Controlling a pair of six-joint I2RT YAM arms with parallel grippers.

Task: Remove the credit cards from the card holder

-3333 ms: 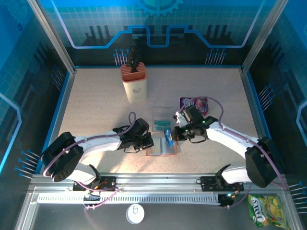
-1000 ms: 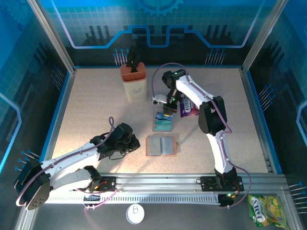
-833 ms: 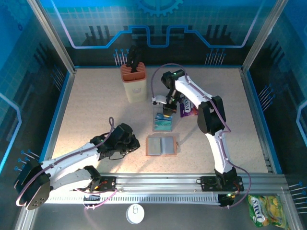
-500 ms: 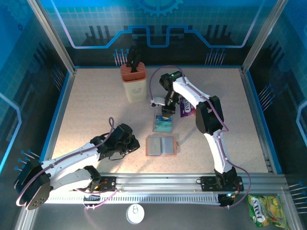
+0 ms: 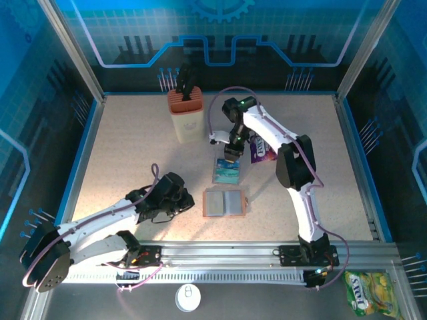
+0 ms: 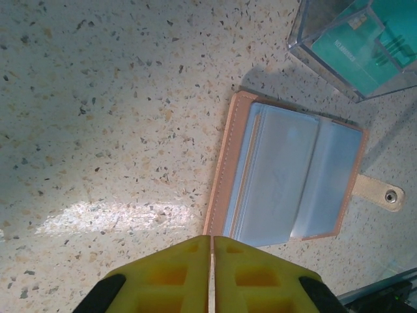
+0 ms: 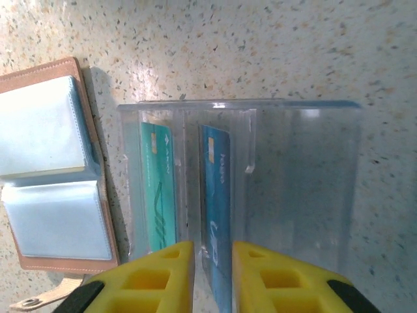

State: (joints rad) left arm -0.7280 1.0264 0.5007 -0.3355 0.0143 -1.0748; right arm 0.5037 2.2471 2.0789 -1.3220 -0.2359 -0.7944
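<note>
Hovering over the clear box (image 7: 300,163), right gripper (image 7: 214,251) slightly parted above a blue credit card (image 7: 215,169); left gripper (image 6: 212,244) clenched empty near the open card holder (image 6: 287,176).

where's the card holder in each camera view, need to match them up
Top external: card holder lies open near the picture's centre, just below the clear box.
Left wrist: centre-right, below the clear box.
Right wrist: left edge, beside the clear box.
Shared landmark: the clear box.

Top cam overhead, near edge; wrist cams close, downward — share card holder (image 6: 287,173).
</note>
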